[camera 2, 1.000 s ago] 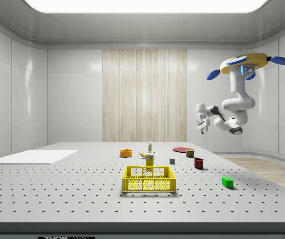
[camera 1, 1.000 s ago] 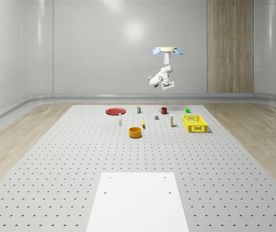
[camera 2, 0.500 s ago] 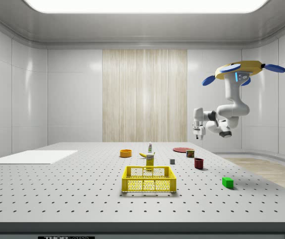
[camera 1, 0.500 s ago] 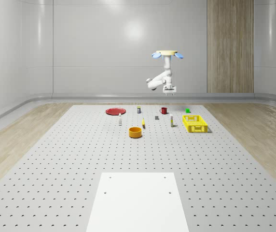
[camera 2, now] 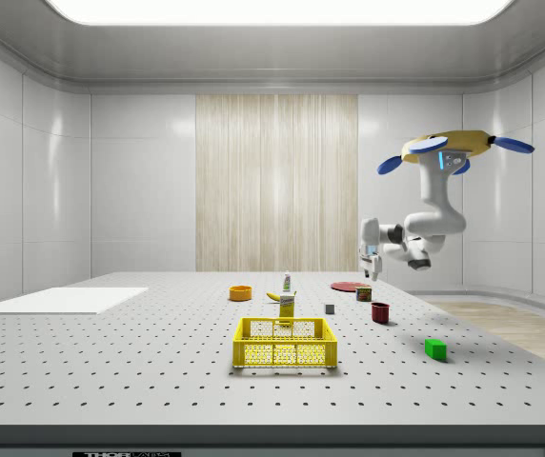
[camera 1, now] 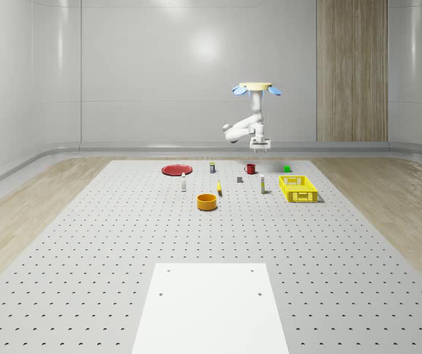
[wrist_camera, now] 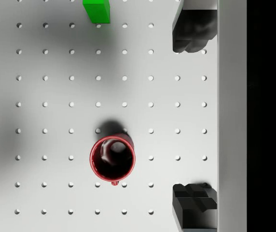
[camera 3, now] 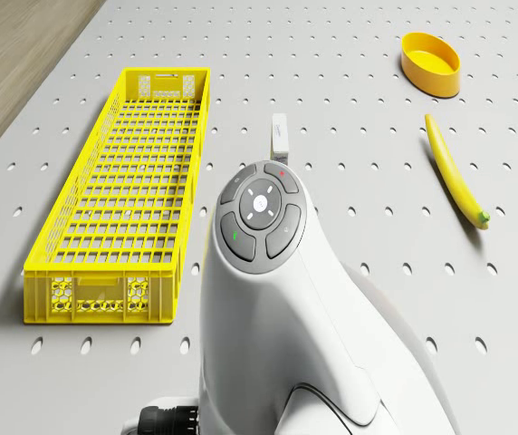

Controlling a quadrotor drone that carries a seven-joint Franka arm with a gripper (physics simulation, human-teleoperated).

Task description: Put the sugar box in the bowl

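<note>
The sugar box (camera 1: 262, 186) stands upright just beside the yellow crate; from the drone it is a small white box (camera 3: 280, 138), and from the side it shows behind the crate (camera 2: 287, 306). The orange bowl (camera 1: 207, 201) (camera 3: 431, 63) (camera 2: 240, 293) sits apart from it, past a banana (camera 3: 458, 177). The drone (camera 1: 257, 88) (camera 2: 454, 148) hovers over the far part of the table. My gripper (camera 1: 260, 145) (camera 2: 369, 274) (wrist_camera: 194, 116) hangs in the air, pointing down, open and empty, with a red mug (wrist_camera: 112, 158) on the table below it.
A yellow crate (camera 1: 298, 189) lies at the whole-scene view's right. A red plate (camera 1: 175, 169), a can (camera 1: 212, 168), a grey cube (camera 1: 240, 178), a bottle (camera 1: 184, 183) and a green block (camera 1: 287, 169) (wrist_camera: 96, 9) stand around. A white sheet (camera 1: 211, 306) covers the near table.
The drone has sunk lower and drifted toward the side view's left. The arm has swung the gripper down toward the table. The objects have not moved.
</note>
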